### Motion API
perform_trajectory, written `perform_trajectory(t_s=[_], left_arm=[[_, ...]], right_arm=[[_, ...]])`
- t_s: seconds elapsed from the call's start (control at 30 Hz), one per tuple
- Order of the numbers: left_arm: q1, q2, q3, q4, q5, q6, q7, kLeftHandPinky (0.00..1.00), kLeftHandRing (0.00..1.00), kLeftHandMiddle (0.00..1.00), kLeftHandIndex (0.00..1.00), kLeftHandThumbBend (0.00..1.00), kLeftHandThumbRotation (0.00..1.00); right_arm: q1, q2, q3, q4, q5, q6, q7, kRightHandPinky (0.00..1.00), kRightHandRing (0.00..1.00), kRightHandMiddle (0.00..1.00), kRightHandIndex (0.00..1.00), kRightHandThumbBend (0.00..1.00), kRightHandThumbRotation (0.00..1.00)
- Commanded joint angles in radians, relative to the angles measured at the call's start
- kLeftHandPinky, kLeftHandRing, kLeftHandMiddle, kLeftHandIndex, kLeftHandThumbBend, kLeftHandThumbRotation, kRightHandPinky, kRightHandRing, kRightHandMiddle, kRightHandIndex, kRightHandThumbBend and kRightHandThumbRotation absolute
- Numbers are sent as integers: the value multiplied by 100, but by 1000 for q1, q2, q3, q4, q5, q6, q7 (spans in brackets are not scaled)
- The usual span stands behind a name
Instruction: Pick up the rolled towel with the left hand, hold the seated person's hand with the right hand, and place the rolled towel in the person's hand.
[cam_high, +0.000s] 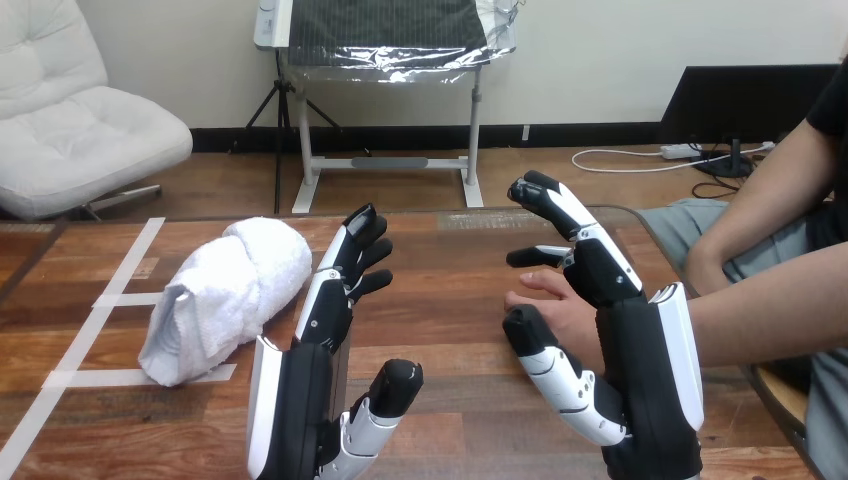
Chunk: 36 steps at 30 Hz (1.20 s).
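- White tape strips (118, 299) run across the wooden table (455, 300) in the left part of the frame, one long strip slanting down to the lower left corner and two shorter ones crossing it.
- The rolled towel (228, 292), white and loosely bundled, lies on the table left of centre. Its lower end rests over the nearer short tape strip and its upper end points toward the table's far edge. No hand is on it.
- The left hand (300, 395) rises from the bottom edge just right of the towel. Its fingers (352, 255) stretch straight up the frame and lie close beside the towel's upper right side; whether they touch it I cannot tell. Its thumb (393, 388) is splayed out to the right, so the hand is spread wide and holds nothing.
- The person's hand (562, 312) lies right of centre, reaching in from the right edge with fingertips pointing left.
- The right hand (652, 372) comes up from the lower right, over the person's wrist. Its fingers (560, 205) reach up beyond the person's hand and its thumb (560, 378) lies on the near side. The fingers are only loosely bent, not closed round the person's hand, so it stands wide.
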Motion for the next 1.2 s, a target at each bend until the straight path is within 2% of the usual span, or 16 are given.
perform_trajectory(t_s=[0.0,0.5,0.97,1.17], left_arm=[[-26,-59,5,-7,-8,-16,-2,78,86,90,91,82,94],[-29,-61,-2,1,-39,-24,-18,77,85,89,91,82,93],[-26,-53,-31,-4,-150,-22,-92,72,84,89,89,84,88],[-26,-55,-31,-4,-179,-25,-123,70,84,89,88,84,86]], right_arm=[[-41,12,1,1,13,-15,-1,61,85,90,83,61,78],[-46,7,8,6,36,-11,15,60,85,90,84,62,79],[-52,1,37,20,137,-24,71,51,81,90,88,61,73],[-52,3,37,19,156,-19,91,49,80,89,90,61,72]])
